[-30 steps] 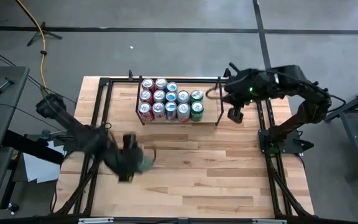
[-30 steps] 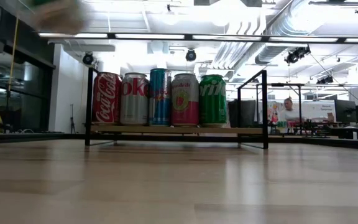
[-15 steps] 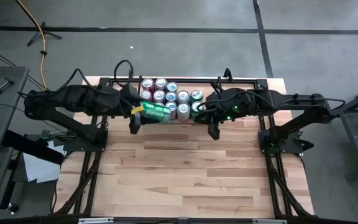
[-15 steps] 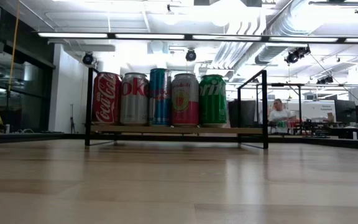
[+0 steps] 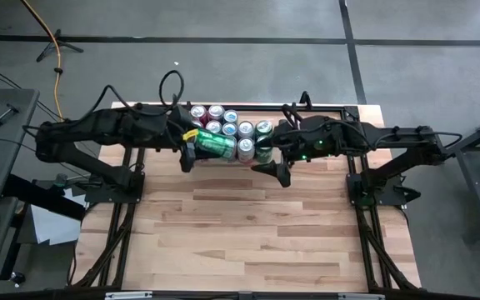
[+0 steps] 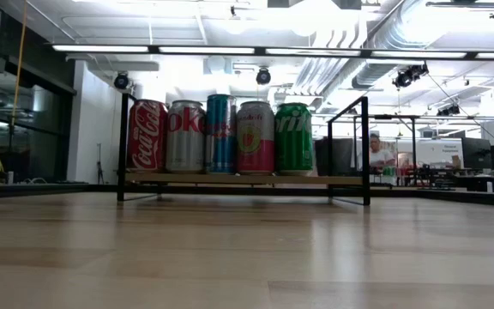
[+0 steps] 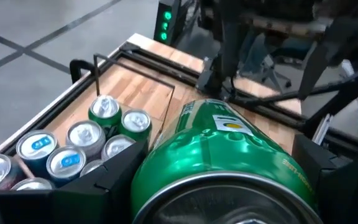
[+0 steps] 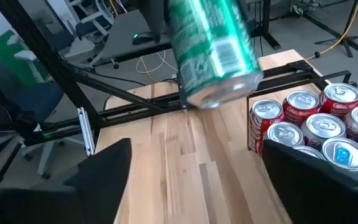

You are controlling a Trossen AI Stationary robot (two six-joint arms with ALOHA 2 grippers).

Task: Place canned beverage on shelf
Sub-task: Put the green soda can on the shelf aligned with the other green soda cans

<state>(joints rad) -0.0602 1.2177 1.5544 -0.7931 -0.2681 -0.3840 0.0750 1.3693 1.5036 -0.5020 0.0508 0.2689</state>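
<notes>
A green can (image 5: 217,147) hangs on its side above the near row of cans standing in the black-rod shelf (image 5: 293,133), at the table's far side. My left gripper (image 5: 192,151) is shut on it, reaching in from the table's left. My right gripper (image 5: 268,164) hovers open near the shelf's near right corner, facing the can's free end (image 8: 221,93) with a gap between; its fingers (image 8: 107,171) stand wide apart. In the low view the shelf (image 6: 243,178) shows a row of upright cans (image 6: 221,135) on its wood base, and neither gripper appears. My left gripper pinches the green can's round sides (image 7: 161,160) between its two fingers (image 7: 114,177), at the end nearest the wrist. The fingers come level from the table's left and lie along the can. The can is lifted clear, lying roughly level, its free end toward the right gripper.
Several red, silver, blue and green cans (image 5: 213,129) fill the shelf's left and middle. A black frame (image 5: 137,133) edges the wooden table. Bare wood (image 5: 248,233) covers the table's near half. A person (image 6: 376,153) sits far off in the room.
My left gripper has swung from the table's near left up and toward the far edge, carrying the green can to above the shelf's near side. My right gripper has come from beyond the shelf's right end toward the can, lower, and has opened.
</notes>
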